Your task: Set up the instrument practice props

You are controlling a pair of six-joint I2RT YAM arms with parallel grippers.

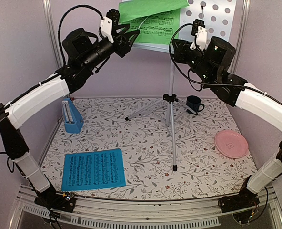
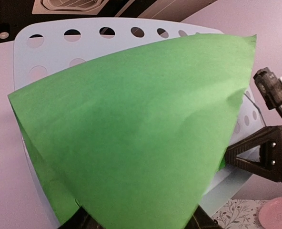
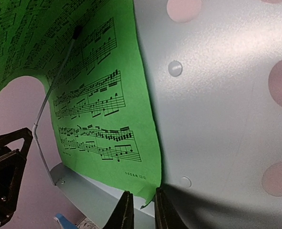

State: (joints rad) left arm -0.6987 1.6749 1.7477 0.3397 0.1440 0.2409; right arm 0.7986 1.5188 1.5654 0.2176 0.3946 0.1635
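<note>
The silver music stand (image 1: 170, 100) stands mid-table, its perforated desk (image 1: 217, 19) at the top. The green sheet (image 1: 155, 21) rests on the desk's ledge, and its top flops forward. In the left wrist view the sheet's blank back (image 2: 131, 133) drapes over my left gripper (image 2: 141, 224), whose fingers show far apart at the bottom edge. My right gripper (image 3: 144, 210) is narrowly open around the sheet's bottom right corner (image 3: 148, 193). The blue sheet (image 1: 93, 169) lies flat at the front left. The blue metronome (image 1: 73, 116) stands at the left.
A dark blue mug (image 1: 194, 103) stands behind the tripod's right leg. A pink plate (image 1: 231, 143) lies at the right. The tripod legs spread across the middle of the floral tablecloth. Both arms (image 1: 36, 98) reach high toward the desk.
</note>
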